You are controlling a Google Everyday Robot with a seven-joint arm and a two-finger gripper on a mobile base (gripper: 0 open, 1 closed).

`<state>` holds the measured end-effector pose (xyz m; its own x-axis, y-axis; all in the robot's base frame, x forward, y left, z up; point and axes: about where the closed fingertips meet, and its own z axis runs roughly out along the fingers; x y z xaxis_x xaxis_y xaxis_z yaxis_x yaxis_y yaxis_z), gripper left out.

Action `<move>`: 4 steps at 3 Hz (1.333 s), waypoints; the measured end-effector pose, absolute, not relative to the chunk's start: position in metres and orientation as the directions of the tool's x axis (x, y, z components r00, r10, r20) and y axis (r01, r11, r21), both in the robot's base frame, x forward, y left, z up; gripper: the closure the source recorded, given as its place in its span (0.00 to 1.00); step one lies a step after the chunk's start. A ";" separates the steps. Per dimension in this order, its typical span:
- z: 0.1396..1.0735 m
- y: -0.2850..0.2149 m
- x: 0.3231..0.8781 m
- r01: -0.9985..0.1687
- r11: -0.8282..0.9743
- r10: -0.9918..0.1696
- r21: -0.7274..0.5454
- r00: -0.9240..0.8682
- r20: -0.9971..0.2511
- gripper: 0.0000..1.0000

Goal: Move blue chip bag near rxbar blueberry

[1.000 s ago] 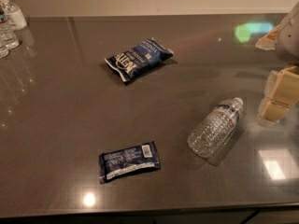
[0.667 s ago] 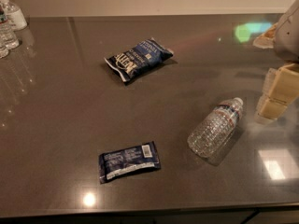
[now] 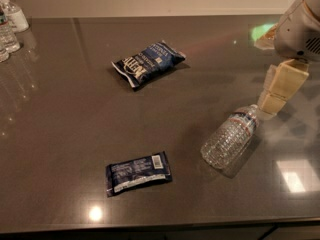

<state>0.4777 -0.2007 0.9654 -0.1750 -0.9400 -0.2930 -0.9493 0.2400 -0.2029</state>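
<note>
Your gripper (image 3: 273, 102) sits at the right edge of the table (image 3: 60, 134), a stack of pale beige blocky segments under a grey-white arm housing (image 3: 300, 31). It is open. It holds nothing visible. In the picture its lower end looks just beside the cap end of the water bottle (image 3: 231, 140); its height above the table and contact can't be judged.

The blue chip bag (image 3: 149, 63) lies flat on the table, upper centre, well apart from the gripper. It is puffy, crinkled dark navy foil with crimped ends and sits on a diagonal. It has large white block lettering and a smaller line above it, neither readable for sure.

The rxbar blueberry (image 3: 138, 173) is lower centre, near the front edge and well apart from the bag. It is a small flat rectangular dark blue wrapper, slightly tilted, with rows of white fine print too small to read. It has a white barcode patch at its right end.

The water bottle is clear ribbed plastic lying on its side, neck pointing up-right, with a narrow label band near the shoulder whose text is unreadable.

The tabletop is dark grey, smooth and glossy, with light spots and a green glare patch (image 3: 260, 31). A few clear upright bottles (image 3: 9, 31) stand in the far left corner, one with a pump top.
</note>
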 end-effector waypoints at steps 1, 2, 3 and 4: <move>0.955 -0.190 0.507 -0.949 0.257 -0.918 -0.182 -0.181 -0.353 0.00; 0.946 -0.174 0.540 -0.946 0.274 -0.890 -0.172 -0.182 -0.417 0.00; 0.939 -0.152 0.575 -0.946 0.279 -0.864 -0.162 -0.174 -0.472 0.00; 0.926 -0.129 0.610 -0.945 0.286 -0.845 -0.157 -0.171 -0.507 0.00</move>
<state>0.6099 -0.1290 0.9257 -0.1714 -0.8449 -0.5067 -0.9453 0.2860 -0.1572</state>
